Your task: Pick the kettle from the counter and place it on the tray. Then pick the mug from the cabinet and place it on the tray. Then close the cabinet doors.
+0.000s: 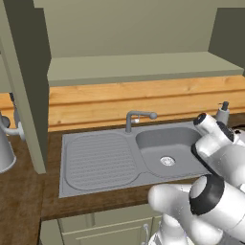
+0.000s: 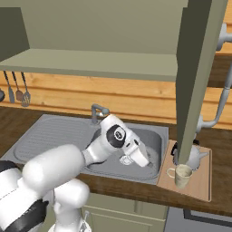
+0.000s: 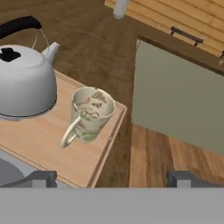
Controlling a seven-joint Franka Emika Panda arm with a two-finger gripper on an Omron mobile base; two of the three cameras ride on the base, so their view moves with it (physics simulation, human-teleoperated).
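No writing or brand marks can be read. Taking the tray [image 3: 48,144] as landmark, a flat pale wood board lying on the dark wood counter [image 3: 148,153]: at its back stands the kettle [image 3: 24,83], a smooth silvery dome with black handle and knob. Just in front of it on the tray, the mug [image 3: 89,114], cream with brownish mottling, stands upright. The gripper [image 3: 109,177] hangs near the tray, fingers apart, holding nothing. Above the tray hangs an open olive cabinet door [image 3: 175,100].

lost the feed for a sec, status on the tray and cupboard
Pincer open, empty. Silvery dome kettle and patterned cream mug on pale wooden tray. Olive-grey cabinet doors open.
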